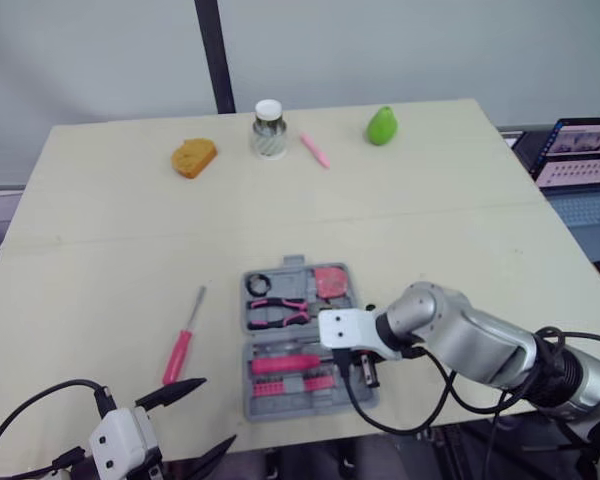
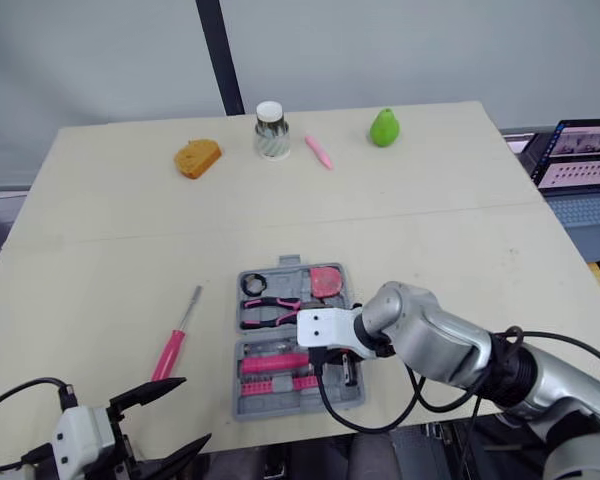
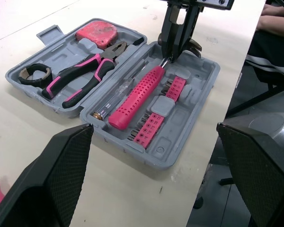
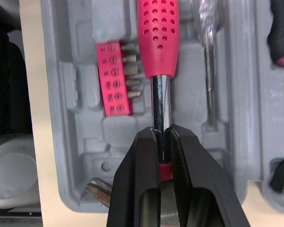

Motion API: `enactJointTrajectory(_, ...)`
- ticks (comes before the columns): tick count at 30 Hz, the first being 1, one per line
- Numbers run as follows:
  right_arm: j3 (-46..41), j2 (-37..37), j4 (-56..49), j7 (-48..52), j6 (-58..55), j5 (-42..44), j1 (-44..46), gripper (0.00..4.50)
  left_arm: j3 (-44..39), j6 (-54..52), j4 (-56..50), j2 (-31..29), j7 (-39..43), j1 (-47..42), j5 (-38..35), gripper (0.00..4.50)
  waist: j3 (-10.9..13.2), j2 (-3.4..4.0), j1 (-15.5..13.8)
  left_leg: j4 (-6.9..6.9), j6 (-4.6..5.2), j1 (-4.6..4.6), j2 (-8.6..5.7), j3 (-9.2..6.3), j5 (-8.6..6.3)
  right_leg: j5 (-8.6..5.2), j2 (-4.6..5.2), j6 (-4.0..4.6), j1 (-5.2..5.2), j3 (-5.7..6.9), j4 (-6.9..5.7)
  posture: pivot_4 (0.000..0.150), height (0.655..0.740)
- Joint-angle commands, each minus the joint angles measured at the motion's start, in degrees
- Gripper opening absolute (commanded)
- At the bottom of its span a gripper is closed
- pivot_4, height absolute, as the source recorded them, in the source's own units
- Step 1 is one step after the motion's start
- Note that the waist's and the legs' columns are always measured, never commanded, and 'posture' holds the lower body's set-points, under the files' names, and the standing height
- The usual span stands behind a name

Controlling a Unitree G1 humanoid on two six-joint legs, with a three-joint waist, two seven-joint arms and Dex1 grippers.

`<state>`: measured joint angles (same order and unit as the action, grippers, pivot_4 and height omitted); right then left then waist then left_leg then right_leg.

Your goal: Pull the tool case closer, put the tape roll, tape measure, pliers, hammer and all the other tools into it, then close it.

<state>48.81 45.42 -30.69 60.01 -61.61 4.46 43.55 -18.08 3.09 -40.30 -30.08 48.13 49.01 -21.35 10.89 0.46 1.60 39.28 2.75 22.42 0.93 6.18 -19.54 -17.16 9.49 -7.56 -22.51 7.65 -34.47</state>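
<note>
The grey tool case [image 1: 263, 402] lies open near the table's front edge. Its far half holds the black tape roll [image 1: 257, 281], the pink-handled pliers [image 1: 277, 313] and the pink tape measure [image 1: 330, 282]. The hammer [image 4: 157, 38], with a pink perforated handle, lies along the near half beside pink bit holders [image 4: 112, 78]. My right gripper [image 4: 162, 135] is shut on the hammer's steel shaft just behind the head. A pink screwdriver [image 1: 183, 340] lies on the table left of the case. My left gripper [image 1: 217, 410] hovers open at the front edge, left of the case, holding nothing.
Along the far side of the table [image 1: 460, 230] stand an orange lump [image 1: 194, 157], a white-lidded jar [image 1: 268, 129], a pink pen [image 1: 315, 150] and a green pear [image 1: 382, 125]. An open laptop [image 1: 580, 160] sits off the table's right edge.
</note>
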Motion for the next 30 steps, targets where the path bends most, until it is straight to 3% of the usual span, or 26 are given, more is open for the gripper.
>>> enactJointTrajectory(1, -0.44, -0.46, -2.12, -0.57, -0.74, -0.45, 0.84, 0.02, 0.04, 0.35, -1.79, -0.04, -0.37, 0.42, 0.17, 4.50, 0.00, 0.00, 0.04, 0.00, 0.00, 0.00, 0.00, 0.00, 0.00, 0.00, 0.00, 0.00, 0.00, 0.00, -0.01, 0.150, 0.7400)
enactJointTrajectory(30, 2.50, -3.10, -1.88, -1.47, -1.40, -1.81, 3.49, 0.02, 0.10, 0.68, -0.83, -0.10, -0.45, 0.16, 0.37, 4.50, -0.01, -0.02, 0.03, 0.01, 0.00, -0.02, 0.00, 0.03, 0.00, -0.01, 0.00, 0.02, -0.03, -0.02, -0.15, 0.150, 0.7400)
